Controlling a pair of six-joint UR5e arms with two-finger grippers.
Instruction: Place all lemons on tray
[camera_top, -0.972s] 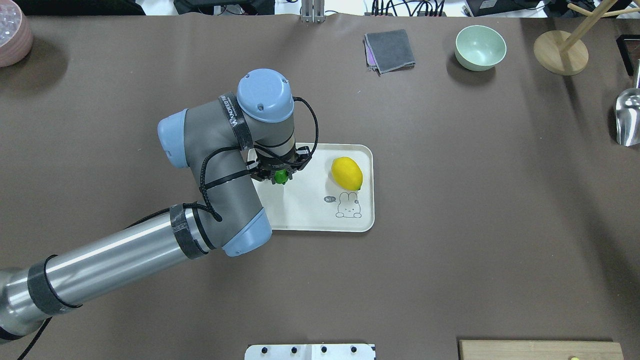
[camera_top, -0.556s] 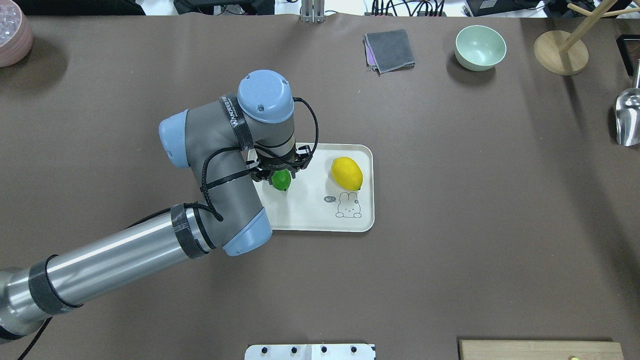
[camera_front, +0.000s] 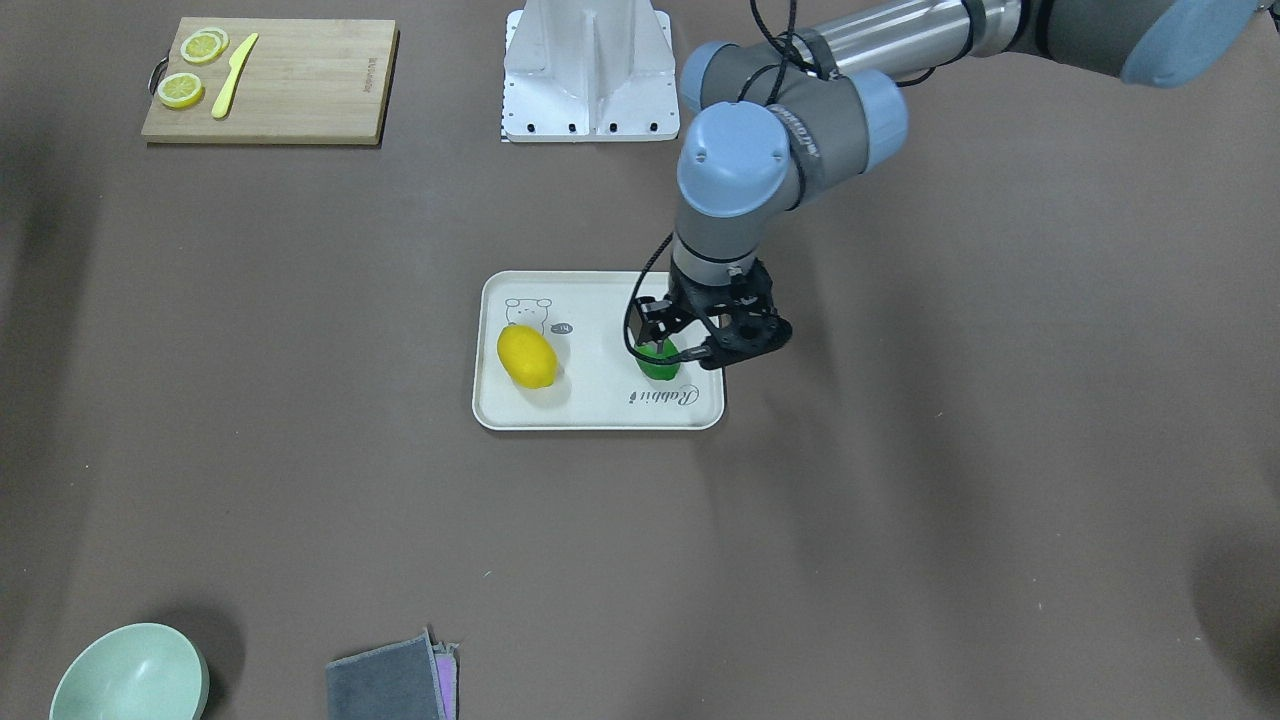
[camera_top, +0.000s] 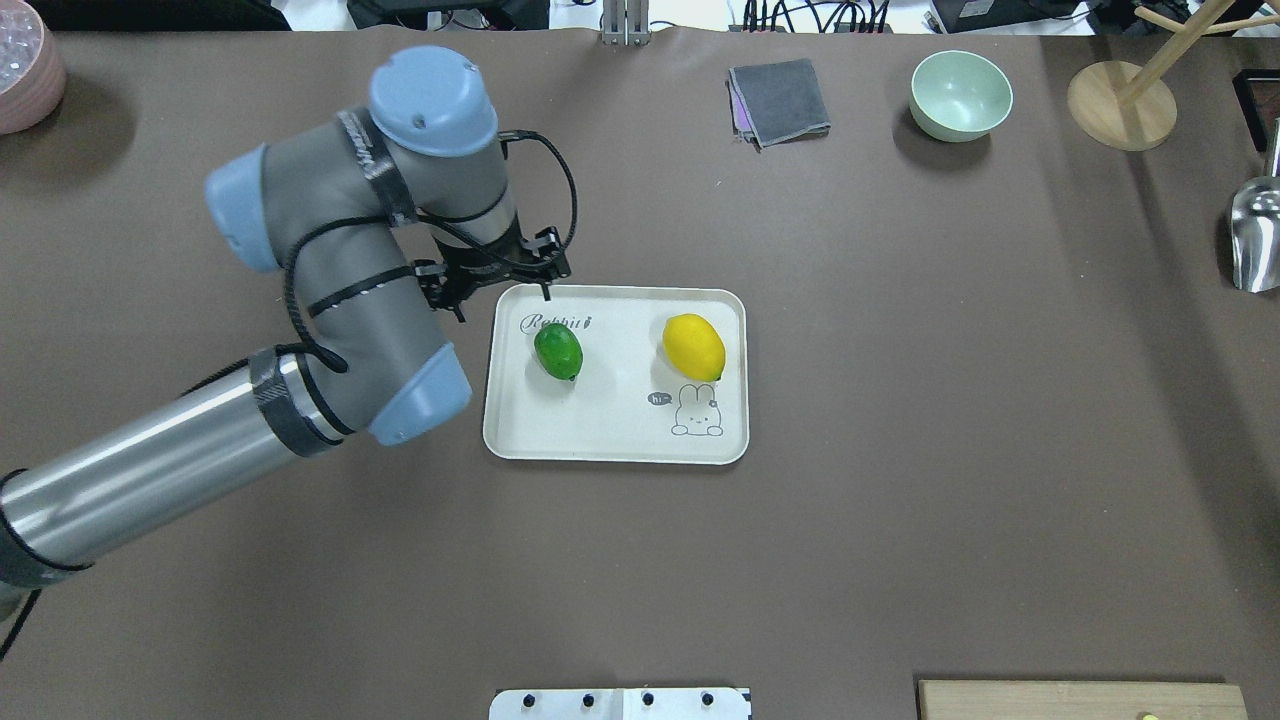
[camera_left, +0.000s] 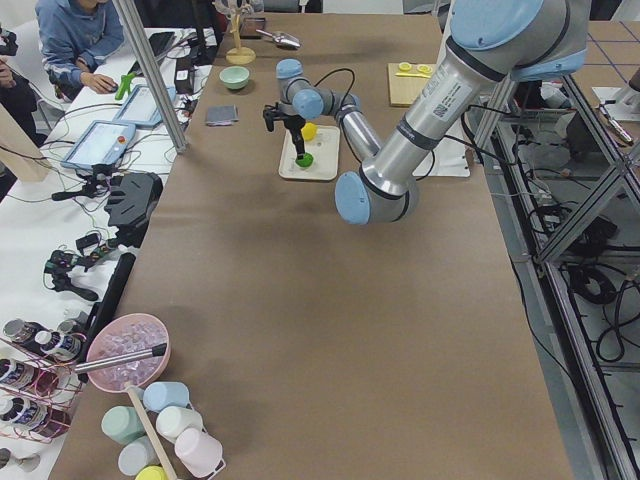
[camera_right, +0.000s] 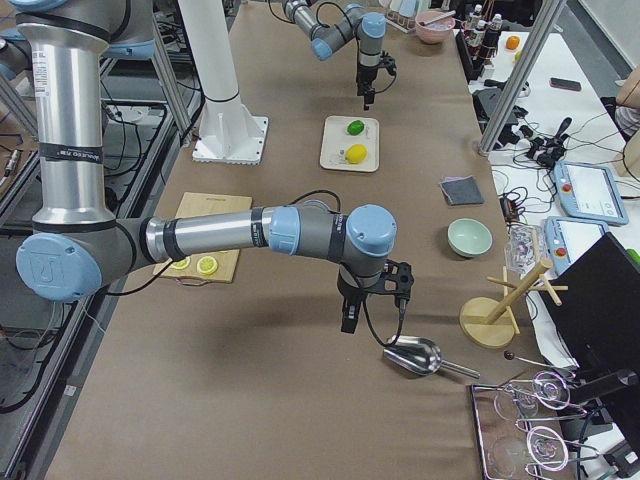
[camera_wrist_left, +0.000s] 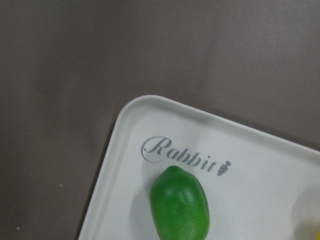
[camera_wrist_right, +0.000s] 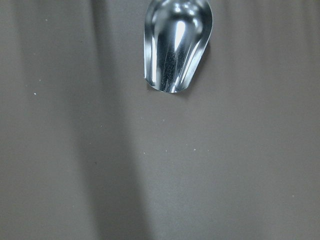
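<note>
1. We found the tray (camera_top: 610, 440) near the middle of the counter, its "Rabbit" script turned toward the edge away from the robot.
2. Both lemons lay on it, well apart. The green lemon (camera_top: 558, 352) sat on the half toward the counter's left edge, just beside the script. The yellow lemon (camera_top: 694, 347) sat toward the right edge, next to the cartoon drawing.
3. In the overhead view the left gripper (camera_top: 500, 290) hung by the tray's far left corner, its fingers spread and grasping nothing.
4. The left wrist view showed the green lemon lying free on the tray floor.
5. The right gripper (camera_right: 348, 322) hovered near the counter's right edge, close to a metal scoop (camera_wrist_right: 177, 45). We could not tell whether its claw was released or clenched.
6. A pale green bowl (camera_top: 961, 95) and a grey cloth (camera_top: 780, 100) sat along the far edge.
</note>
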